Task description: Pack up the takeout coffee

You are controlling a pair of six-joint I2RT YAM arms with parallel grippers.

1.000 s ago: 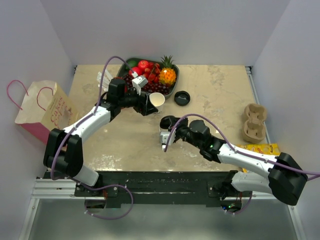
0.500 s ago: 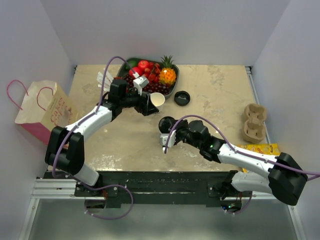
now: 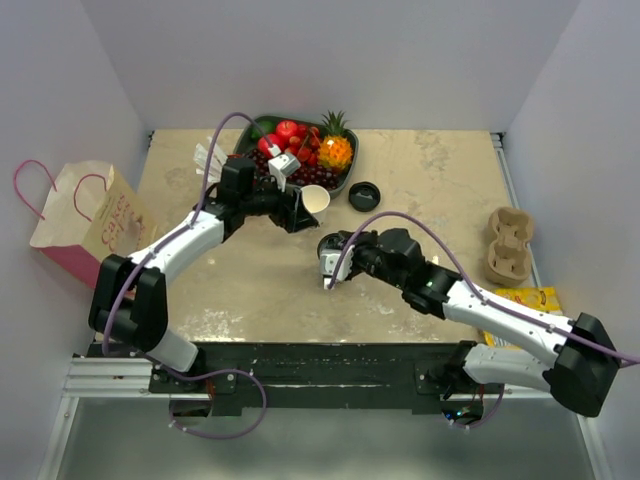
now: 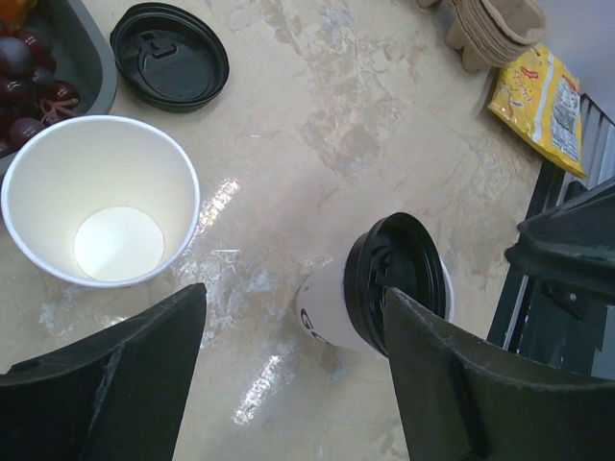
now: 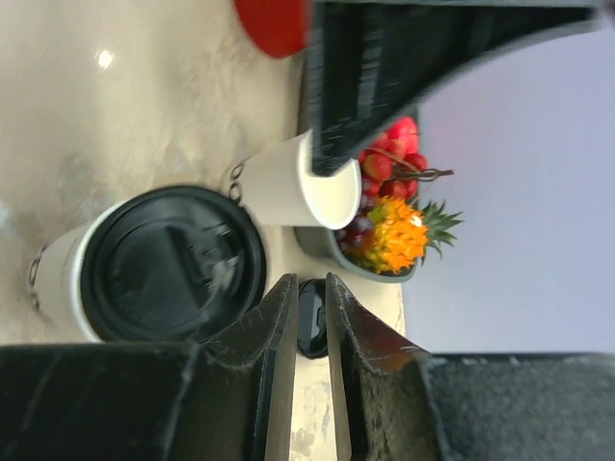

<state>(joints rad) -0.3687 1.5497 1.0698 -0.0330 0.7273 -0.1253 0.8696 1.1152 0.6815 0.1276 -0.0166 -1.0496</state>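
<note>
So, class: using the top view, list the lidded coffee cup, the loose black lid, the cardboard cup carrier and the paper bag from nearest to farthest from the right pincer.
1. The lidded coffee cup, right at the right pincer, mid-table.
2. The loose black lid, further back, beside the fruit tray.
3. The cardboard cup carrier, at the right edge.
4. The paper bag, off the left edge.

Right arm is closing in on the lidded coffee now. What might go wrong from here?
1. The right gripper hangs right by the lidded coffee cup, not visibly gripping it; a misjudged close might tip it.
2. The open white cup stands close by, with the left gripper beside it. The arms could collide or knock that cup into the fruit tray.
3. The paper bag sits off the table's far left, a long carry past the left arm.
</note>
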